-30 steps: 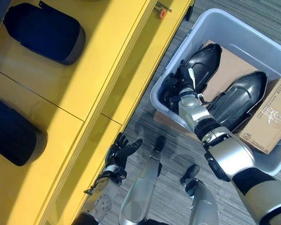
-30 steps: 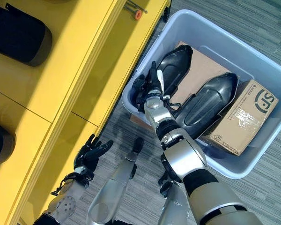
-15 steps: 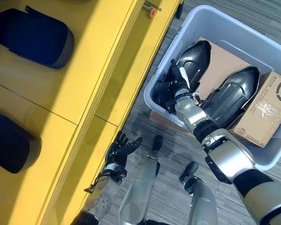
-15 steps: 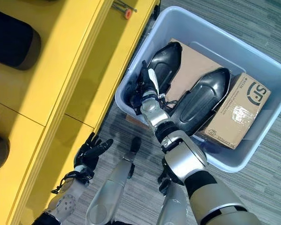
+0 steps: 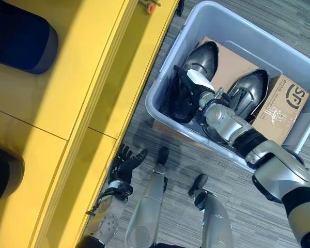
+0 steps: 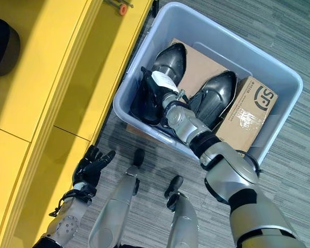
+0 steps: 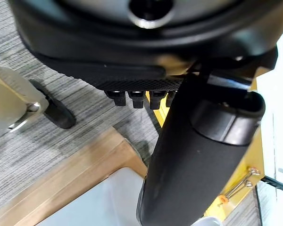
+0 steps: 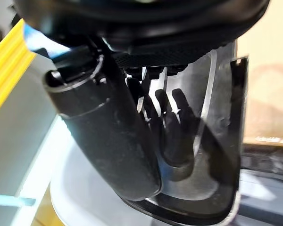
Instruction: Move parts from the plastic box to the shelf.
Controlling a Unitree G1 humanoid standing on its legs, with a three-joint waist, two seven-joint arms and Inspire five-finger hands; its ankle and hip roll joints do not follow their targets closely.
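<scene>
step: reaching for part | right robot hand now open over a black shell part, lying flat near the plastic box wall | left robot hand open, idle beside yellow shelf

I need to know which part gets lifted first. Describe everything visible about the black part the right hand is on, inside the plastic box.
The black part is a glossy, curved shell of hard-looking plastic, its shine mirroring the fingers in the right wrist view. It lies flat near the near-left wall of the plastic box, beside one similar shell lying on cardboard. The right hand is at its upper edge, thumb and fingers spread open over it, not pinching it. It lies unraised inside the box.
</scene>
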